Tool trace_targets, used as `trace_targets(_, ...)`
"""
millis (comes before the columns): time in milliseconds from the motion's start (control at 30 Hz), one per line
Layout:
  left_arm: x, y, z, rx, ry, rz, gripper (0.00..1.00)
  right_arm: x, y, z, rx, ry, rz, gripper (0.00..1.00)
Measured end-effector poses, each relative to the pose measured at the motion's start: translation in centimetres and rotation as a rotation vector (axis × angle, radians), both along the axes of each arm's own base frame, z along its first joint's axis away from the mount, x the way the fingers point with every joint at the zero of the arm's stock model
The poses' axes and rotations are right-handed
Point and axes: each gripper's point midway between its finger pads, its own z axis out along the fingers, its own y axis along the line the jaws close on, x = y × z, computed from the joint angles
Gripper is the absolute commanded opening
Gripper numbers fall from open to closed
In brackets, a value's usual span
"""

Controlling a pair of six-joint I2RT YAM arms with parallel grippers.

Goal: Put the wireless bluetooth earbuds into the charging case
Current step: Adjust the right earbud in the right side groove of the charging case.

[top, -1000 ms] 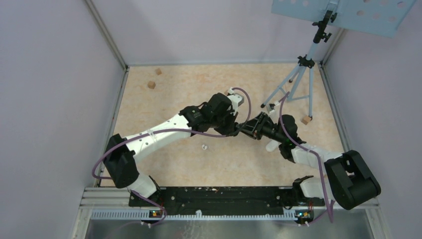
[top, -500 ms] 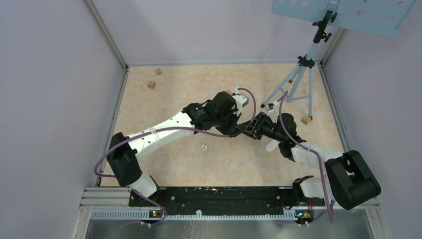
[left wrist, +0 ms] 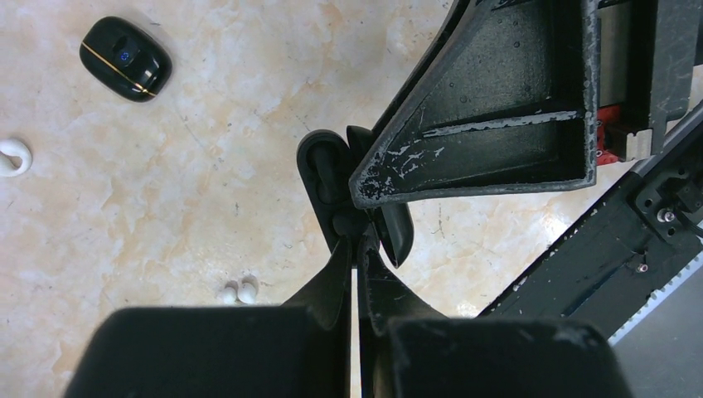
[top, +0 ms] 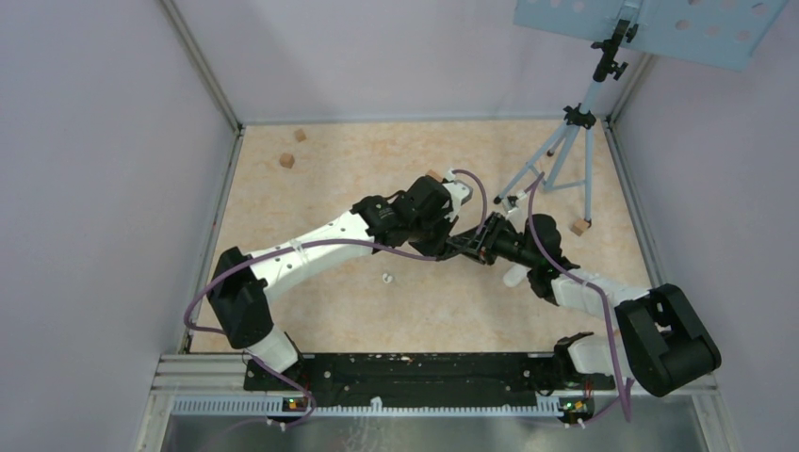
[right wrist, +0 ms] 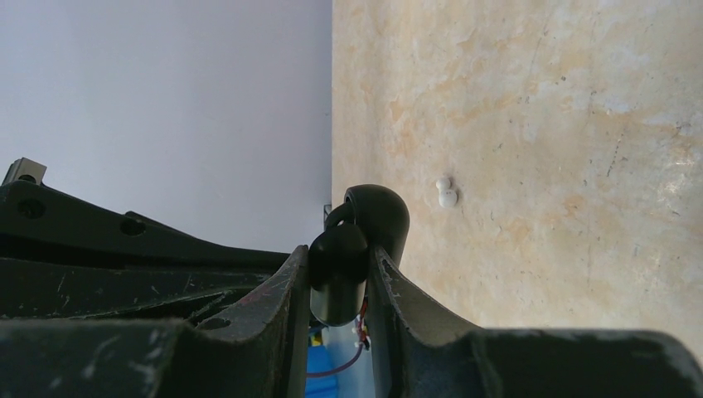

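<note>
The black earbud (left wrist: 346, 221) is seen as a small dark rounded lump at the near end of the open charging case (left wrist: 319, 170), that is, the end turned toward the left end effector (left wrist: 356, 246). It appears to sit at the mouth of the well in the case's hollowed half, though how deep it is seated cannot be told. The case is held clear above the counter (left wrist: 166, 207), its two shells spread apart. In the left wrist view its long axis runs nearly in line with the left fingers, so the bud lies straight ahead of those fingers along that axis. The bud's own stem and long axis are hidden by the fingertips. The left end effector is shut with its tips right at the bud; whether the bud is pressed or only touched cannot be told. The case itself is clamped across its width by the right end effector (right wrist: 338, 264), which comes in from the side opposite the left one. The left arm is therefore judged the nearer to the bud, and the coming push is judged to run along the case's long axis into the well. A white earbud (left wrist: 239, 290) lies on the counter near the case, and a closed black case (left wrist: 126, 58) lies well apart from it.
</note>
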Motion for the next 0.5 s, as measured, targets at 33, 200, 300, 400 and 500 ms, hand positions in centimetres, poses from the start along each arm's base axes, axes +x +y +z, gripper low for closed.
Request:
trace_targets(33,0.06,0.04,0.0,0.002,-0.002,0.003,0.0,0.02,0.0,0.05,0.001,-0.002,0.0,0.0)
trace_targets(200,0.24,0.16,-0.01,0.009,-0.012,0.012,0.0,0.05,0.01,0.12,0.002,-0.006,-0.001,0.0)
trace_targets(300,0.26,0.17,-0.03,0.011,-0.016,0.014,0.0,0.05,0.01,0.12,0.003,-0.006,-0.001,0.0)
trace_targets(400,0.25,0.14,-0.01,0.009,-0.014,0.016,0.0,0.05,0.01,0.13,0.003,-0.006,-0.001,0.0)
trace_targets(500,0.11,0.01,-0.05,0.002,-0.006,0.013,0.0,0.05,0.01,0.12,0.003,-0.006,-0.001,0.0)
